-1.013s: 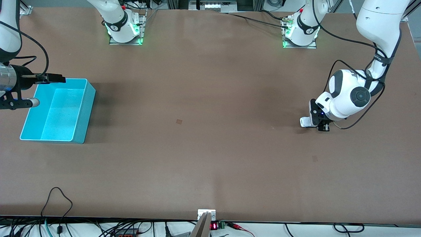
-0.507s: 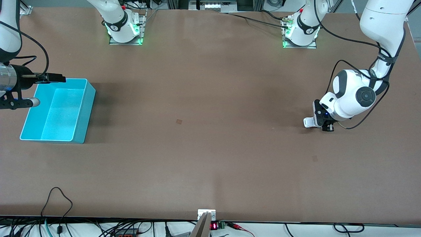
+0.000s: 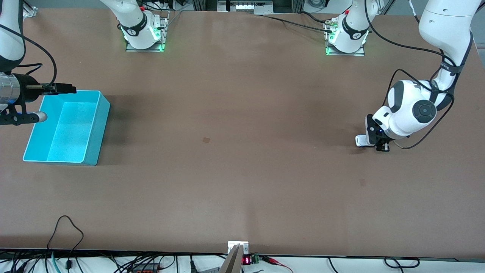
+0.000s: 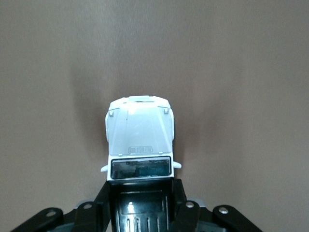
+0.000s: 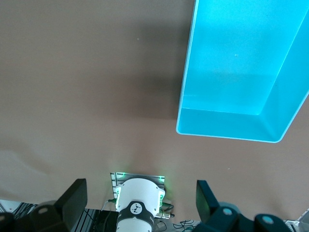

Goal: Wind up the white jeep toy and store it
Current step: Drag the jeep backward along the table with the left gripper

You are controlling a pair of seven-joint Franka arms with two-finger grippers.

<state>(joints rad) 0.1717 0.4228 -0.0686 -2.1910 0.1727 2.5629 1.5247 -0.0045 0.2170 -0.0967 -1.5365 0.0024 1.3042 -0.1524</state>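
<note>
The white jeep toy (image 3: 361, 141) sits low on the brown table near the left arm's end. In the left wrist view its white hood (image 4: 140, 137) points away from the hand, and its black ribbed roof lies between the jaws. My left gripper (image 3: 373, 143) (image 4: 141, 195) is shut on the jeep's rear sides. My right gripper (image 3: 53, 104) (image 5: 141, 198) is open and empty, held over the turquoise bin's (image 3: 103, 113) end nearest the right arm's end of the table. The bin (image 5: 227, 129) is empty.
The bin stands at the right arm's end of the table. The two arm bases (image 3: 144, 34) (image 3: 346, 38) stand along the table's edge farthest from the front camera. Cables hang along the table's edge (image 3: 68, 227) nearest that camera.
My left gripper has drawn the jeep a short way along the table toward the left arm's end. The right arm has not moved.
</note>
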